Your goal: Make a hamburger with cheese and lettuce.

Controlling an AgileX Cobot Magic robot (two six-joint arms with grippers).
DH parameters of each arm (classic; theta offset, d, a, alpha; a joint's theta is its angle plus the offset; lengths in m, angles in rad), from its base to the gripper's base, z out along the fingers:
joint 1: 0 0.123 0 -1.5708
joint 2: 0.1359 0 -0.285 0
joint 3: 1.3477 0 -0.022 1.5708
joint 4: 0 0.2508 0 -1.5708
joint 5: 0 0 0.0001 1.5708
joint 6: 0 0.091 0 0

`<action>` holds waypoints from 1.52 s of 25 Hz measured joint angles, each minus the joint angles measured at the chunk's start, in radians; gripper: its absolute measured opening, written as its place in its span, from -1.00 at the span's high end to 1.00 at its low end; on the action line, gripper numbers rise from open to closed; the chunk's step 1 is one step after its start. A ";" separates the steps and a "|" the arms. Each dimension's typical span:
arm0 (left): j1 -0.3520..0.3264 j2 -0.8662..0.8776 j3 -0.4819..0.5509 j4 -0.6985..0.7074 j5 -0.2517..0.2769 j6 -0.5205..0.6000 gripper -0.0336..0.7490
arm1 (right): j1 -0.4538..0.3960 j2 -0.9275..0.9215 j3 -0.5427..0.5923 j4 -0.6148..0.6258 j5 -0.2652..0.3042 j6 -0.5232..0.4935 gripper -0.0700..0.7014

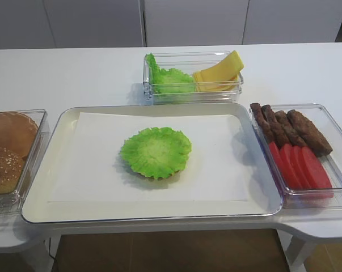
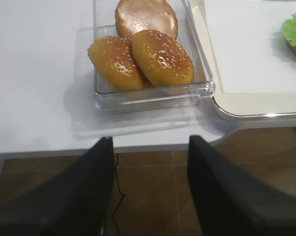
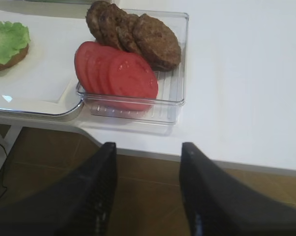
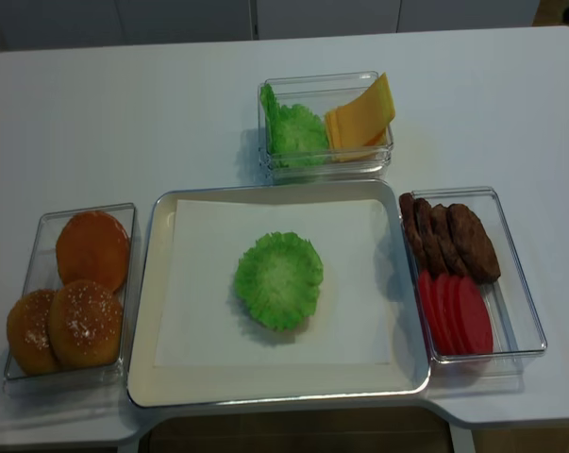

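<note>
A green frilly lettuce leaf lies in the middle of the white paper on the tray. It covers the bun half; only a brown rim of the bun shows under it in the right wrist view. More lettuce and the fanned yellow cheese slices sit in a clear box behind the tray. My left gripper is open and empty, off the table's front edge below the bun box. My right gripper is open and empty, off the front edge below the patty box.
A clear box at the left holds domed bun tops. A clear box at the right holds dark patties and red tomato slices. Brown floor shows below the table edge.
</note>
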 joint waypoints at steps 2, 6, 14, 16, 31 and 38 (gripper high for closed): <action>0.000 0.000 0.000 0.000 0.000 0.000 -0.03 | 0.000 0.000 0.000 0.011 0.000 0.000 -0.01; 0.000 0.000 0.000 0.000 0.000 0.000 -0.03 | 0.000 0.000 0.001 0.017 0.000 0.000 -0.01; 0.000 0.000 0.000 0.000 0.000 0.000 -0.03 | -0.045 0.000 0.001 0.021 0.000 0.000 -0.01; 0.000 0.000 0.000 0.000 0.000 0.000 -0.03 | -0.088 0.000 0.001 0.021 0.000 0.000 -0.01; 0.000 0.000 0.000 0.000 0.000 0.000 -0.03 | -0.103 0.000 0.001 0.021 0.000 0.000 -0.01; 0.000 0.000 0.000 0.000 0.000 0.000 -0.03 | -0.103 0.000 0.001 0.021 0.000 0.000 -0.01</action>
